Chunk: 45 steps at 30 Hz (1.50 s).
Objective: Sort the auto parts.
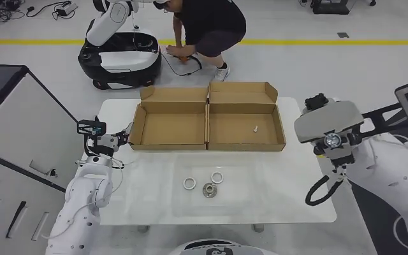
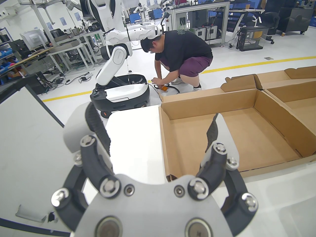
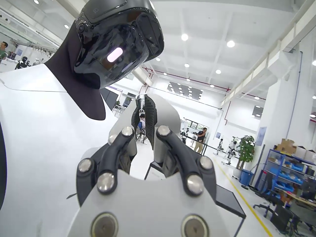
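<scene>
Two white rings point(image 1: 189, 183) point(image 1: 217, 177) and a metal flanged nut point(image 1: 209, 189) lie on the white table point(image 1: 287, 197) in front of the boxes. A small pale bolt point(image 1: 254, 128) lies in the right cardboard box point(image 1: 245, 148). The left cardboard box point(image 1: 169, 146) point(image 2: 246, 134) holds nothing. My left gripper point(image 1: 122, 136) point(image 2: 154, 124) hangs open and empty at the left box's outer corner. My right arm point(image 1: 328, 121) is off the table's right side, wrist turned upward. Its gripper point(image 3: 144, 104) is shut on a silver threaded bolt point(image 3: 140, 103).
The boxes stand side by side along the table's far edge with their flaps point(image 1: 242, 92) folded back. A grey partition point(image 1: 32, 121) stands close to the left arm. Behind the table, a person crouches on the floor by another robot point(image 1: 121, 57).
</scene>
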Each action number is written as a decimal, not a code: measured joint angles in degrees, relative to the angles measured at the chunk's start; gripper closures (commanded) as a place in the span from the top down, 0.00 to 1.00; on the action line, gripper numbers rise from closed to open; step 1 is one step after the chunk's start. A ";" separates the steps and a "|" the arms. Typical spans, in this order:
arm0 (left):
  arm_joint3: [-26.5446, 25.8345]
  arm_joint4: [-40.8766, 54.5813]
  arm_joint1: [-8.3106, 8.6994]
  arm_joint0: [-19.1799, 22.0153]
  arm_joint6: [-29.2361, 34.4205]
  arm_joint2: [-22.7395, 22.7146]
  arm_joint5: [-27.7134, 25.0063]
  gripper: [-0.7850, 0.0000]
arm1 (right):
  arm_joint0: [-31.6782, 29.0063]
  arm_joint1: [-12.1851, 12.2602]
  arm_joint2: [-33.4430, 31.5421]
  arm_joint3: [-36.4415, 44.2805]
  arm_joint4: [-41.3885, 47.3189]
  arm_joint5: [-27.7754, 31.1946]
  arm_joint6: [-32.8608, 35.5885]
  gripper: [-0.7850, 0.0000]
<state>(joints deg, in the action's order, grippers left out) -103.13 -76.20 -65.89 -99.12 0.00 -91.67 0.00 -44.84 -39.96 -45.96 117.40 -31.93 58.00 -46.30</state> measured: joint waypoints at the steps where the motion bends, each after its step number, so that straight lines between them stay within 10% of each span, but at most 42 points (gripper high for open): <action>1: 0.00 0.00 0.00 0.00 0.00 0.00 0.00 1.00 | 0.00 0.00 0.02 -0.01 -0.01 0.00 0.00 0.00; 29: 0.00 0.00 0.00 0.00 0.00 0.00 0.00 1.00 | -0.08 0.01 -0.02 0.05 0.02 -0.15 0.16 0.00; 45: 0.00 0.00 0.00 0.00 0.00 0.00 0.00 1.00 | -6.30 -0.29 -7.42 2.50 1.86 -1.96 14.22 0.00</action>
<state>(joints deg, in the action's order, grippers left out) -103.13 -76.20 -65.89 -99.12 0.00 -91.67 0.00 -51.14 -40.25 -53.37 119.90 -30.06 56.04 -32.08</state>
